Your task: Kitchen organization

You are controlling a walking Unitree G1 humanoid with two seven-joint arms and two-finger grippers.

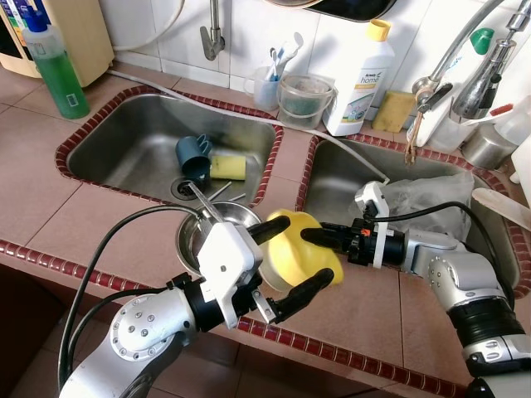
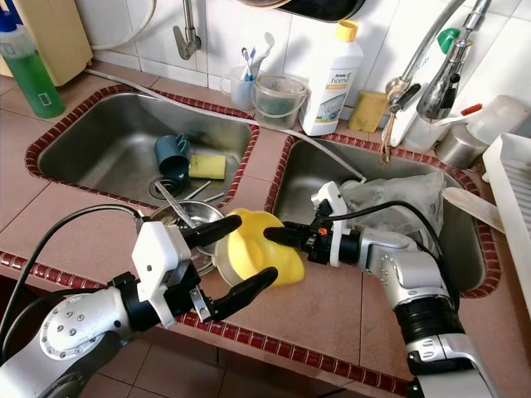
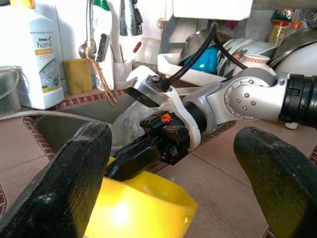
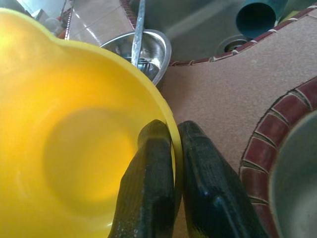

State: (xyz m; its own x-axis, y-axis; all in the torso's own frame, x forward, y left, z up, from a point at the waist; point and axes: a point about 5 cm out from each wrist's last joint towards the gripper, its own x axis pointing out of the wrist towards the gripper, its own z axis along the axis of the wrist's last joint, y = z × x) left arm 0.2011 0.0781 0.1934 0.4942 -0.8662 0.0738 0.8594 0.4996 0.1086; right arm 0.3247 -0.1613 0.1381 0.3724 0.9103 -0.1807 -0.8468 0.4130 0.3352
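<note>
Nearest, the left gripper spreads wide around a yellow bowl over the tiled counter; the right gripper pinches its rim. Behind sits a steel bowl holding a utensil, then a sink containing a teal cup and sponge.

Bright, even daylight, sharp views; wrist close-ups slightly soft, no glare.
</note>
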